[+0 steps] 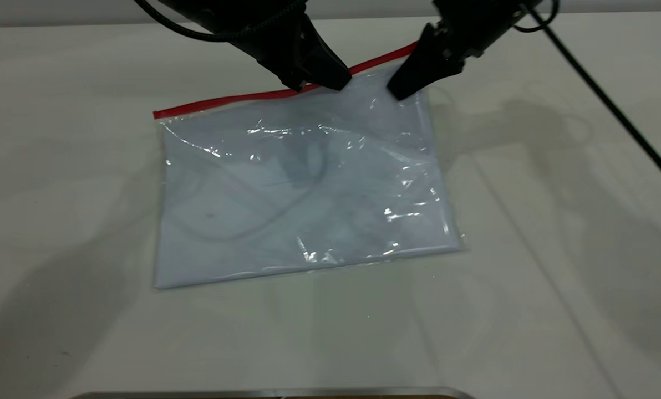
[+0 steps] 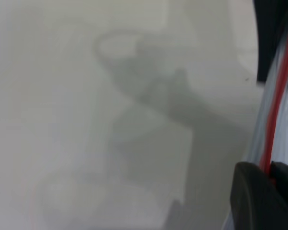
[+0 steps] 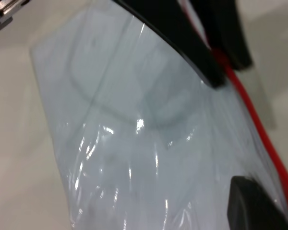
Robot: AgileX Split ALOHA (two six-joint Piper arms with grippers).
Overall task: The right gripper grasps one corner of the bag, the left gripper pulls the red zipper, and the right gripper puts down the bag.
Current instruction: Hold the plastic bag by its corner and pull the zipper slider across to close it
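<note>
The bag [image 1: 303, 194] is a clear pouch with white sheets inside, held up off the table by its far edge. The red zipper [image 1: 225, 101] runs along its far edge. My left gripper [image 1: 319, 84] is shut on the red zipper about two thirds of the way toward the right. In the left wrist view the strip [image 2: 281, 86] passes between the closed jaws. My right gripper [image 1: 402, 88] is shut on the bag's far right corner, which is lifted. In the right wrist view one of its fingers [image 3: 252, 206] shows against the plastic [image 3: 134, 143], beside the red strip [image 3: 259, 120].
The white table [image 1: 530, 249] extends all around the bag. The right arm's thin black cable [image 1: 613, 105] hangs across the far right. A metal edge [image 1: 264, 393] lies along the near side. The left gripper also shows in the right wrist view [image 3: 182, 38].
</note>
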